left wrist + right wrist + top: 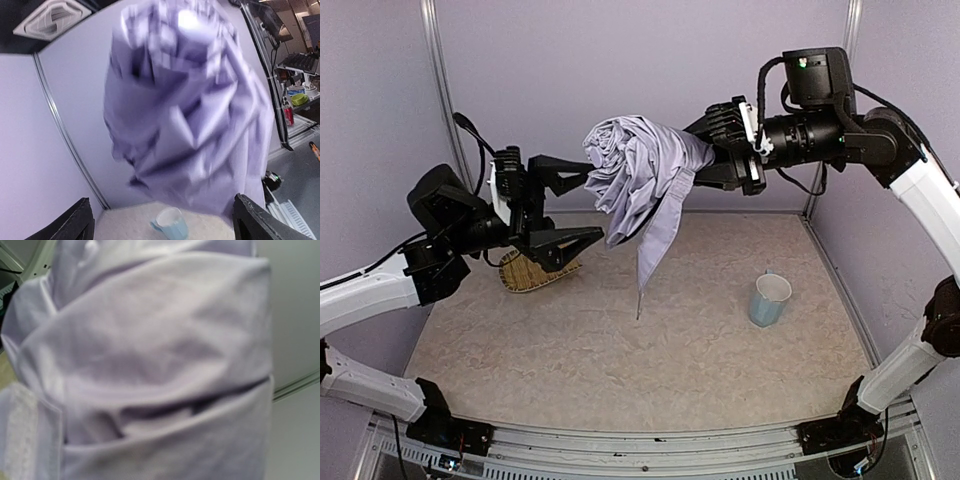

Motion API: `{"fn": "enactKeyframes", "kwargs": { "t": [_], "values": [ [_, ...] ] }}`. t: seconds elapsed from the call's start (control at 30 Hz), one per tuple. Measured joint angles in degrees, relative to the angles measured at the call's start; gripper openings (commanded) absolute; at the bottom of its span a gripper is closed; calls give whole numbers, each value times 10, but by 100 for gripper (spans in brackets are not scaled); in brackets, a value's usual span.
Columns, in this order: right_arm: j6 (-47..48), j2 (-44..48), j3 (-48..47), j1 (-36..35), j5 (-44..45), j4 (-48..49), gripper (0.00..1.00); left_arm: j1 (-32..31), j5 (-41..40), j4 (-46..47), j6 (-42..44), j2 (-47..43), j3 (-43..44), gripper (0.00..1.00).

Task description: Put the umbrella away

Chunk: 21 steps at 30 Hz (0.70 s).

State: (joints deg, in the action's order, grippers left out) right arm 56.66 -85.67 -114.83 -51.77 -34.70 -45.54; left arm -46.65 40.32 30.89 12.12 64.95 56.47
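Note:
The umbrella is a bunched pale lavender canopy held in the air above the table's back middle, with a strap end hanging down from it. My right gripper is shut on its right end. Its fabric fills the right wrist view and hides the fingers there. My left gripper is open, its jaws wide apart just left of the canopy's bunched end, not touching it. In the left wrist view the canopy looms blurred ahead of the open gripper. Shaft and handle knob are hidden.
A light blue cup stands on the table at the right and also shows in the left wrist view. A woven straw tray lies at the left under my left gripper. Lavender walls close in the back and sides.

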Motion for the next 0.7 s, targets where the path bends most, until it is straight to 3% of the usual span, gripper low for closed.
{"fn": "enactKeyframes", "kwargs": {
  "t": [0.2, 0.47, 0.53, 0.7],
  "values": [
    [3, -13, -9, -7, 9, -1, 0, 9, 44, 3, -65, 31, -98, 92],
    [3, -18, -7, -10, 24, -2, 0, -5, 136, 78, -129, 82, -106, 90],
    [3, -18, -6, -10, 26, -2, 0, -18, 148, 88, -134, 96, -106, 86],
    [3, -18, -3, -10, 35, -2, 0, -45, 169, 102, -146, 125, -106, 61]
  ]
}}
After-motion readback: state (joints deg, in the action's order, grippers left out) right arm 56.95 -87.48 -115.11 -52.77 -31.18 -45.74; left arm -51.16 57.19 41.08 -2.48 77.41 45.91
